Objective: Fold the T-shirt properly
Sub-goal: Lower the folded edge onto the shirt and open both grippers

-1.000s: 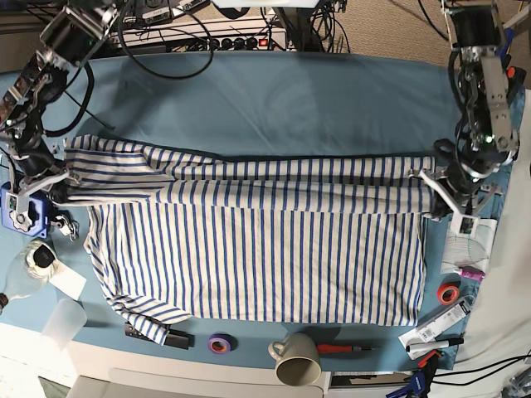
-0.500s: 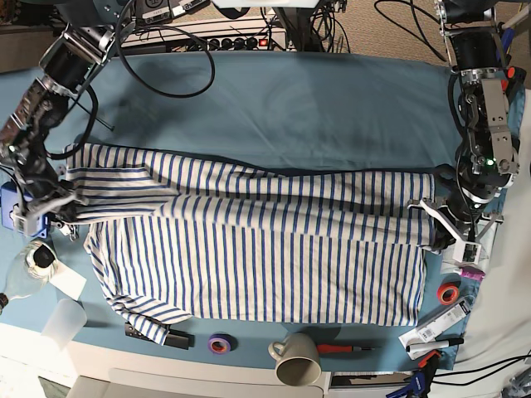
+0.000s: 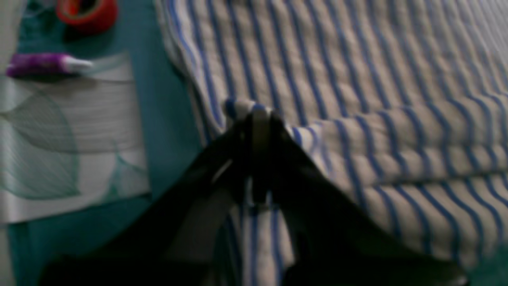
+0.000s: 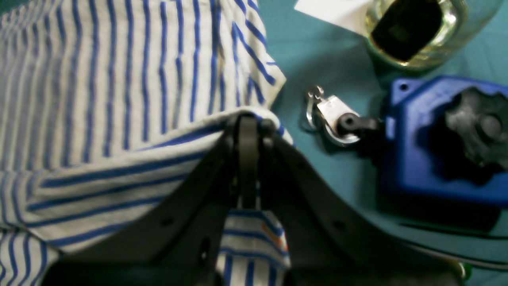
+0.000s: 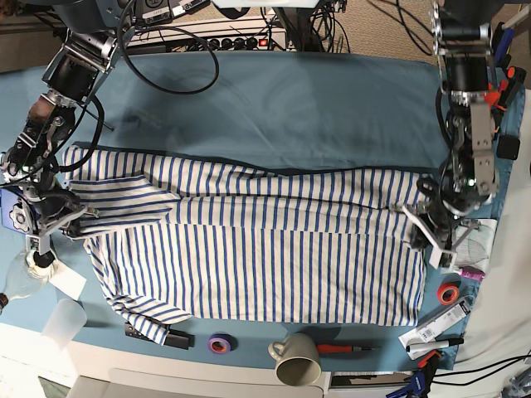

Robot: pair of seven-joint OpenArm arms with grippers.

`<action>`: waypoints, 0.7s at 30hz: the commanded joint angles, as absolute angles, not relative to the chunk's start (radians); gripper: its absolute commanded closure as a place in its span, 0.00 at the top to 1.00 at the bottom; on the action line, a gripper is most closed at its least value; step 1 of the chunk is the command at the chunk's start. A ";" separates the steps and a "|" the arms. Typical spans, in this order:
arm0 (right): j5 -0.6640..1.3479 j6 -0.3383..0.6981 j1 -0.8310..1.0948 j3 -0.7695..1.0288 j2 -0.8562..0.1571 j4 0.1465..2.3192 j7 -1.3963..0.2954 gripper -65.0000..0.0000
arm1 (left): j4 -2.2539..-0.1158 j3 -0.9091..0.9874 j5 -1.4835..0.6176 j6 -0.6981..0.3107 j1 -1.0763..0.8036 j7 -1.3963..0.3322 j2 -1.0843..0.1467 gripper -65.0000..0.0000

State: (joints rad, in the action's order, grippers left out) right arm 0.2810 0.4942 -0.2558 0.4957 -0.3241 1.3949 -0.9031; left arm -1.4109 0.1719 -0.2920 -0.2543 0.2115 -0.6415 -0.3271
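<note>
The T-shirt [image 5: 249,249], white with thin blue stripes, lies spread across the teal table cloth [image 5: 274,108], its far part doubled over toward the front. My left gripper [image 5: 417,230] is shut on the folded edge at the shirt's right side; in the left wrist view its black fingertips [image 3: 256,115] pinch the striped fold [image 3: 357,131]. At the shirt's left side, by the sleeve, my right gripper [image 5: 73,222] is shut on the fabric. The right wrist view shows that gripper [image 4: 248,121] clamped on the shirt's edge [image 4: 119,159].
A red tape roll [image 5: 449,293], a purple tube [image 3: 37,63] and a printed sheet [image 3: 67,135] lie right of the shirt. A blue device [image 4: 440,139], a metal clip [image 4: 329,115] and a glass jar [image 4: 416,28] sit left. A mug [image 5: 296,358], purple tape [image 5: 219,342] and a cup [image 5: 65,322] line the front edge.
Both grippers have moved toward the table's front edge, pulling the shirt's folded edge with them, so the folded layer now covers more of the shirt below.
</note>
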 commanded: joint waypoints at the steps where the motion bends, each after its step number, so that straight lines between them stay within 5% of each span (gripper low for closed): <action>1: 0.283 0.489 -0.285 0.498 -0.344 1.392 -0.862 0.00 | -1.409 0.177 -0.290 -0.247 0.243 -0.620 -0.341 0.00; 15: 0.268 0.554 -0.366 0.498 -0.360 1.249 -0.852 0.00 | -1.345 0.177 -0.291 -0.303 0.264 -0.648 -0.341 0.01; 18: 0.268 0.580 -0.366 0.498 -0.368 1.249 -0.865 0.18 | -1.345 0.177 -0.291 -0.340 0.264 -0.654 -0.341 0.23; 21: 0.268 0.579 -0.366 0.498 -0.377 1.249 -0.865 0.31 | -1.345 0.177 -0.291 -0.341 0.264 -0.657 -0.341 0.32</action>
